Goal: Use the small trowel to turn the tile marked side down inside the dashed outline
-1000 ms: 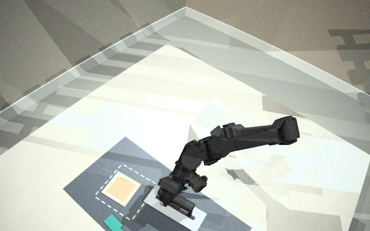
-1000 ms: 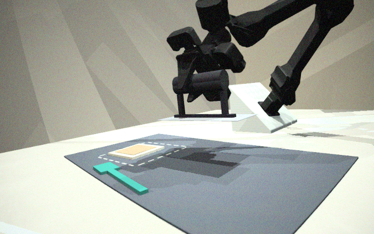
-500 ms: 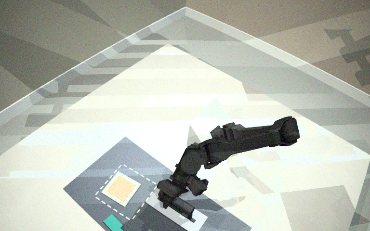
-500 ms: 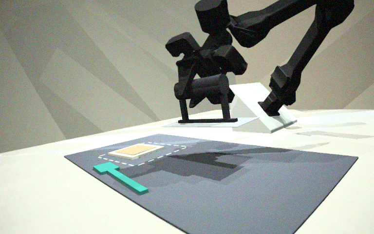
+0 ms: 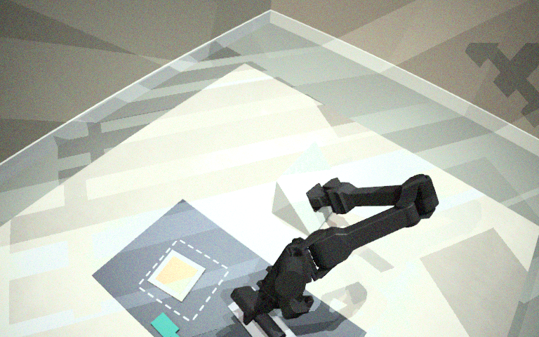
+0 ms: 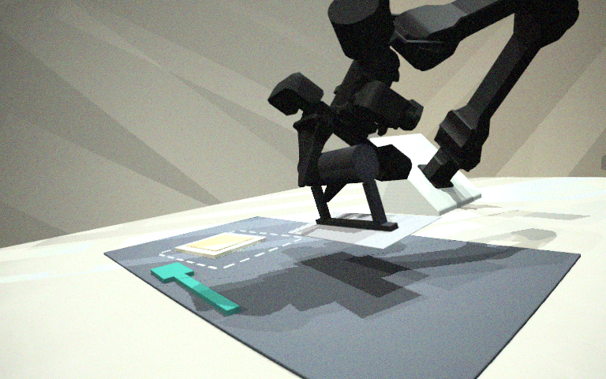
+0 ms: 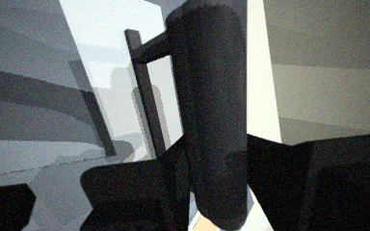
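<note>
End effector [image 5: 250, 307] [image 6: 344, 163] gripping trowel [image 6: 357, 223] [image 7: 146, 101]; teal T-shaped piece [image 5: 165, 325] [image 6: 196, 286] near tile [image 5: 175, 274] [image 6: 220, 244].

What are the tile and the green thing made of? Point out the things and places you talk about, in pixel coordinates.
The tile [image 5: 176, 275] [image 6: 218, 244] looks matte, maybe ceramic: it is stiff, flat and pale-edged. The green thing [image 5: 163, 324] [image 6: 207, 293] could be plastic or painted wood, since its colour is even.
</note>
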`<state>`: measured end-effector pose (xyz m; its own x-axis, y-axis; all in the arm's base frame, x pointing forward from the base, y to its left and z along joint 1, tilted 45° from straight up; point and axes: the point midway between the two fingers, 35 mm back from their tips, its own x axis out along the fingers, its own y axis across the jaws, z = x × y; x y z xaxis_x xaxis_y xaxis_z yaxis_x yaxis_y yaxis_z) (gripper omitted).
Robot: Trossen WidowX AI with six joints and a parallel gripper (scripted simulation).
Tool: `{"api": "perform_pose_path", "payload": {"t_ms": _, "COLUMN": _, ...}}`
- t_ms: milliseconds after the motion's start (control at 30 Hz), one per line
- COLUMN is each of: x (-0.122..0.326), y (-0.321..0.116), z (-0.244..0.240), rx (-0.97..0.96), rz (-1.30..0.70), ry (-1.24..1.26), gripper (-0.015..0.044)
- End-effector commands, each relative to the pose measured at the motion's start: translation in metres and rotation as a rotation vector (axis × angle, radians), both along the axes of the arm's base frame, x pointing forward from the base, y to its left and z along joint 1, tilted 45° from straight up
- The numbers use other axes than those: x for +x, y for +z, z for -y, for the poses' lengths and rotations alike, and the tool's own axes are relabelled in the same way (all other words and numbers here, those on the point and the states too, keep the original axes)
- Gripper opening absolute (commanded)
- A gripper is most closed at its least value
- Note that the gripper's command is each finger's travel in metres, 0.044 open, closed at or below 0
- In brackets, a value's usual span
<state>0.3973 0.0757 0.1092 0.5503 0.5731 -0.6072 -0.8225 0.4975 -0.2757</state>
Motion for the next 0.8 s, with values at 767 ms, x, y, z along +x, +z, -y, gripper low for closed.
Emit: {"api": "perform_pose_path", "payload": {"t_ms": 767, "x": -0.033, "y": 0.046, "z": -0.074, "rx": -0.137, "rz": -0.505, "ry": -0.46, "gripper": 0.0}}
